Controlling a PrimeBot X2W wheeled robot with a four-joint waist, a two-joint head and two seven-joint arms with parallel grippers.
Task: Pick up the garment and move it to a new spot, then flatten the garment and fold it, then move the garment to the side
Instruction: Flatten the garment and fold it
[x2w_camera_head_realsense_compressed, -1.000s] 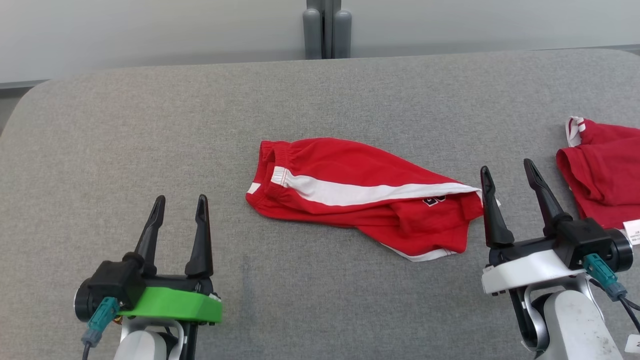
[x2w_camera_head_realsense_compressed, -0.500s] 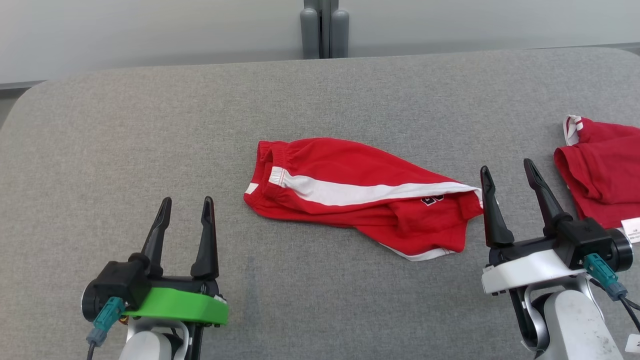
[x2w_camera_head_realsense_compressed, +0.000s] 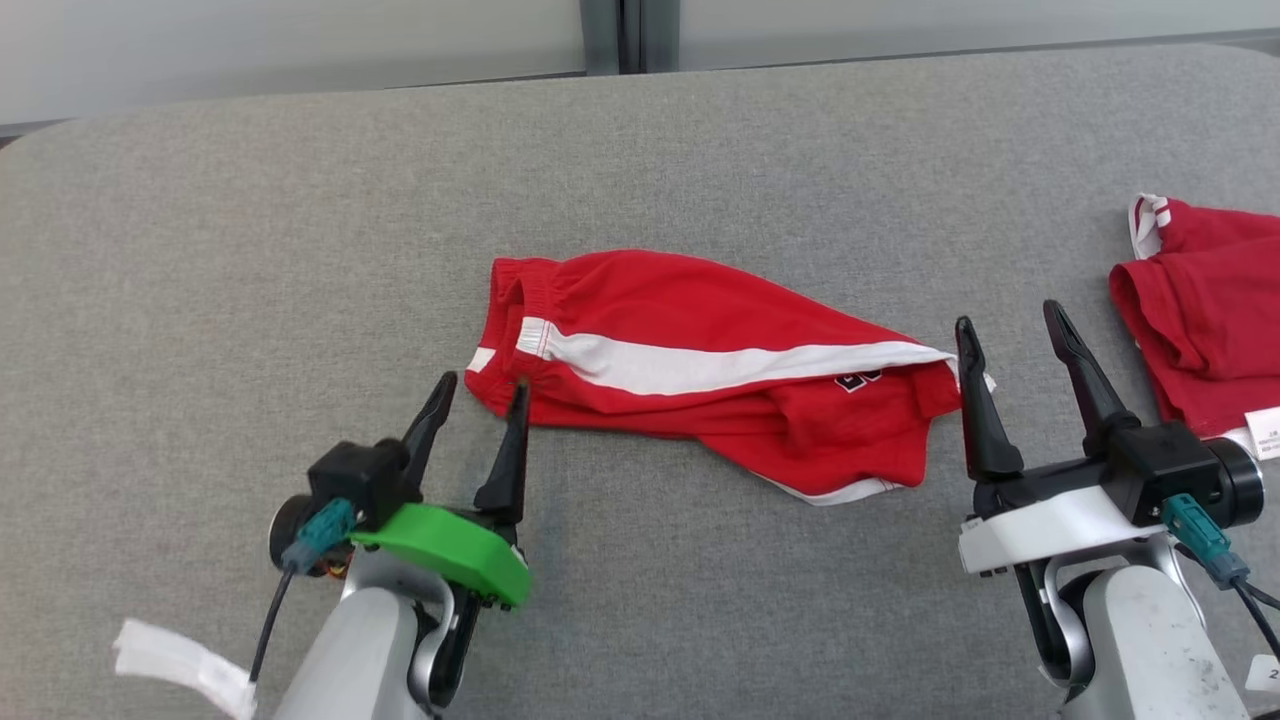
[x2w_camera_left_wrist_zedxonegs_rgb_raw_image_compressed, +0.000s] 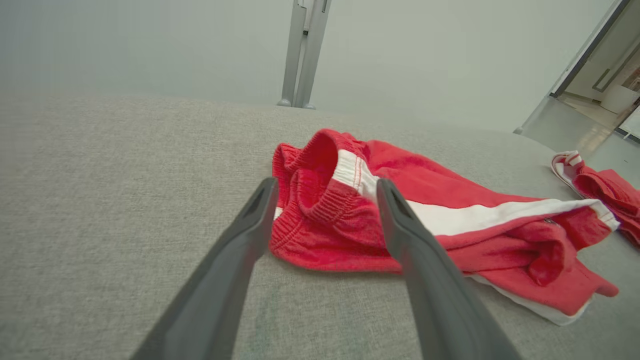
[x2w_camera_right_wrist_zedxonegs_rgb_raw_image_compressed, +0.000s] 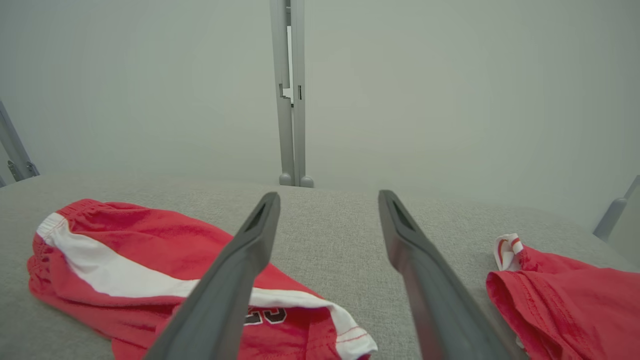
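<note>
Grey woven fabric covered the worktop (x2w_camera_head_realsense_compressed: 250, 250), and the red garment (x2w_camera_head_realsense_compressed: 700, 330) (a pair of shorts with 1 white stripe (x2w_camera_head_realsense_compressed: 700, 368) along its side) lay loosely crumpled on it, not yet flattened or folded. The left pincer (x2w_camera_head_realsense_compressed: 484, 382) stood at the garment's elastic waistband (x2w_camera_head_realsense_compressed: 515, 290) end, its 2 fingers apart and holding nothing. In the left wrist view the waistband showed between the tips, though whether either tip touched the cloth could not be told. The right pincer (x2w_camera_head_realsense_compressed: 1008, 316) stood just beside the garment's opposite end, where the leg hems lay. Its 2 fingers were likewise spread and empty, with 1 tip close to the white-edged corner. Beyond that pincer, well apart from the garment, lay another red cloth (x2w_camera_head_realsense_compressed: 1200, 320) with a white label.
</note>
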